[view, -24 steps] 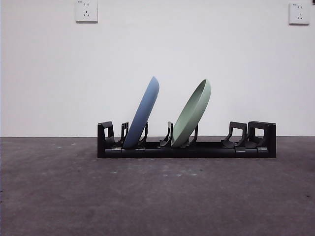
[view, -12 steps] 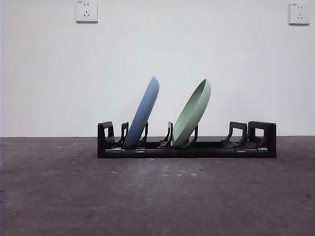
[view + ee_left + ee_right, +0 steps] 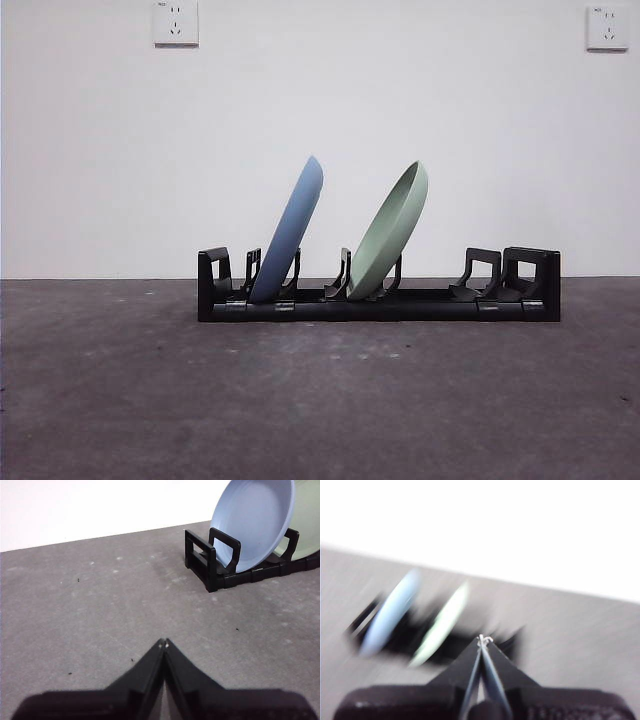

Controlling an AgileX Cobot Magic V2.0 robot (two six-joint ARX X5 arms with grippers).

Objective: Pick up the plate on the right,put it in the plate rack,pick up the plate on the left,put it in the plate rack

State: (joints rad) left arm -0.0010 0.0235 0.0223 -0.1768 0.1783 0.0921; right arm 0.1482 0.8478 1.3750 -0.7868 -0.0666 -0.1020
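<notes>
The long black plate rack (image 3: 378, 300) stands on the table and holds two plates, both leaning to the right. A blue plate (image 3: 291, 230) sits near its left end and a pale green plate (image 3: 390, 232) near its middle. My left gripper (image 3: 164, 643) is shut and empty, low over bare table, apart from the rack's end (image 3: 202, 560) and the blue plate (image 3: 255, 522). My right gripper (image 3: 481, 640) is shut and empty; its view is blurred, with the blue plate (image 3: 390, 612) and green plate (image 3: 442, 622) as streaks beyond it. Neither gripper appears in the front view.
A white wall rises behind the table, with two sockets (image 3: 176, 22) high up. Grey table surface (image 3: 320, 400) stretches in front of the rack and to both sides of it.
</notes>
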